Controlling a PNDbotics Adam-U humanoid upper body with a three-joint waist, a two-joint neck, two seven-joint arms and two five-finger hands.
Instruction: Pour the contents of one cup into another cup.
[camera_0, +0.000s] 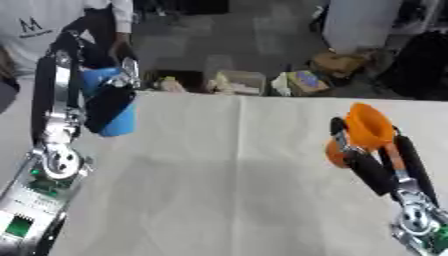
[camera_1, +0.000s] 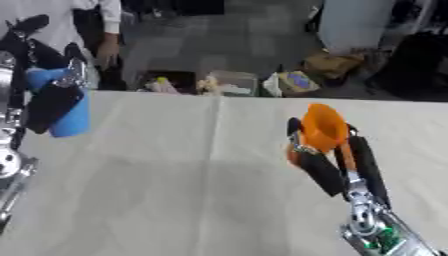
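Nearest, at about four o'clock, the right robot hand (camera_0: 372, 167) is curled around an orange cup (camera_0: 366, 127), lifted above the tabletop (camera_0: 227, 190) with its open mouth tilted up and toward the camera. Farther off, at about ten o'clock, the left robot hand (camera_0: 109, 102) is wrapped around a blue cup (camera_0: 114, 117), also held off the surface, near the tabletop's left side. The two cups are well apart. Both look like light, stiff plastic with smooth sides that could slip, so gripping around the middle of the body seems safest. What is inside either cannot be seen. Between the hands the pale cloth-covered tabletop lies open, giving free room to bring the cups together. Its far edge runs across at twelve o'clock, with cluttered boxes (camera_0: 236, 82) on the floor beyond.
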